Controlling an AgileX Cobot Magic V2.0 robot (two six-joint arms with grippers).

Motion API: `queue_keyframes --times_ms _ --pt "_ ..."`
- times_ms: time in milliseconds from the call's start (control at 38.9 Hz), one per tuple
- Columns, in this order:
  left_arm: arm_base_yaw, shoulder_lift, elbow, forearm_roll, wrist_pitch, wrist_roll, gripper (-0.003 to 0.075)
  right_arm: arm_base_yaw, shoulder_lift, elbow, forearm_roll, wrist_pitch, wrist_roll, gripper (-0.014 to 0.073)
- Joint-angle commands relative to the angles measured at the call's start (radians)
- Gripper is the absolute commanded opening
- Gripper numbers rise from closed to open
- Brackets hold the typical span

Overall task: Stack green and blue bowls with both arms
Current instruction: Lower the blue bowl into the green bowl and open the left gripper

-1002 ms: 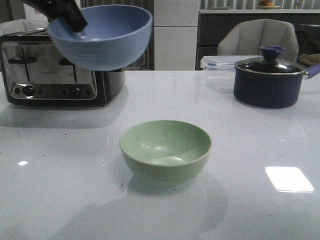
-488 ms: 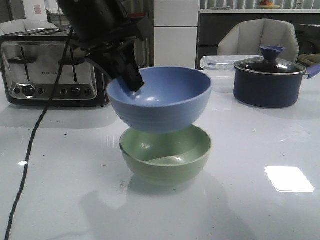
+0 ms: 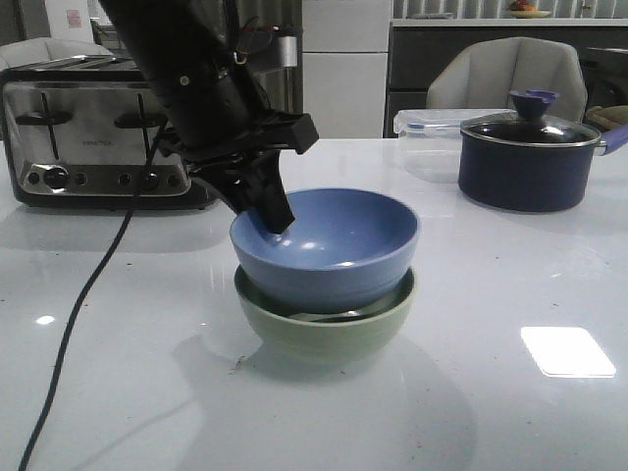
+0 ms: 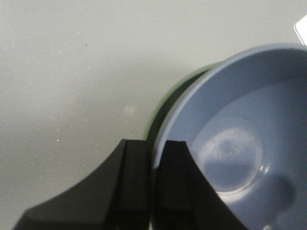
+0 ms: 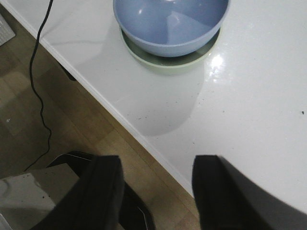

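The blue bowl sits nested inside the green bowl at the middle of the white table. My left gripper is shut on the blue bowl's left rim, one finger inside and one outside. In the left wrist view the fingers pinch the blue rim, with the green bowl's edge showing just outside it. My right gripper is open and empty, held over the table's front edge; both bowls show in its view, blue in green. The right gripper does not show in the front view.
A chrome toaster stands at the back left. A dark navy pot with a glass lid and a clear plastic container stand at the back right. A black cable hangs from the left arm across the table.
My left gripper has carried the blue bowl from high at the left, rightward and down, and set it inside the green bowl. The green bowl has not moved.
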Motion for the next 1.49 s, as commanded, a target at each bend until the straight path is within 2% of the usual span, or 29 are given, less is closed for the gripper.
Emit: queue_keyframes --times_ms 0,360,411,488,565,617,668,925,1310,1465 --pt "-0.010 -0.046 -0.028 -0.037 -0.044 -0.001 0.0098 -0.005 -0.004 -0.027 0.015 -0.045 -0.001 0.0451" --pt "-0.010 -0.009 -0.028 -0.014 -0.008 -0.001 0.0102 -0.005 -0.004 -0.027 0.015 -0.045 -0.001 0.0451" --pt "-0.010 -0.005 -0.028 -0.017 -0.008 -0.001 0.0122 -0.005 -0.004 -0.027 0.015 -0.045 -0.001 0.0451" --pt "-0.010 -0.005 -0.028 -0.017 -0.008 -0.001 0.0242 -0.005 -0.004 -0.027 0.015 -0.045 -0.001 0.0451" --pt "-0.010 -0.005 -0.028 -0.019 -0.006 -0.001 0.0397 -0.005 -0.004 -0.027 0.015 -0.045 -0.001 0.0451" --pt "-0.010 -0.005 -0.028 -0.020 -0.004 -0.001 0.0474 -0.005 -0.004 -0.027 0.015 -0.045 -0.001 0.0451" --pt "-0.010 -0.005 -0.028 -0.020 -0.004 -0.001 0.0510 -0.005 -0.004 -0.027 0.015 -0.045 -0.001 0.0451" --pt "-0.008 -0.051 -0.030 -0.008 0.010 0.001 0.0511 -0.005 -0.004 -0.027 0.015 -0.045 -0.001 0.0451" --pt "-0.008 -0.363 -0.028 0.062 0.046 0.001 0.0511 -0.005 -0.004 -0.027 0.015 -0.045 -0.001 0.0451" --pt "-0.008 -0.514 0.035 0.067 0.056 0.001 0.0511 -0.005 -0.004 -0.027 0.015 -0.045 -0.001 0.0451"
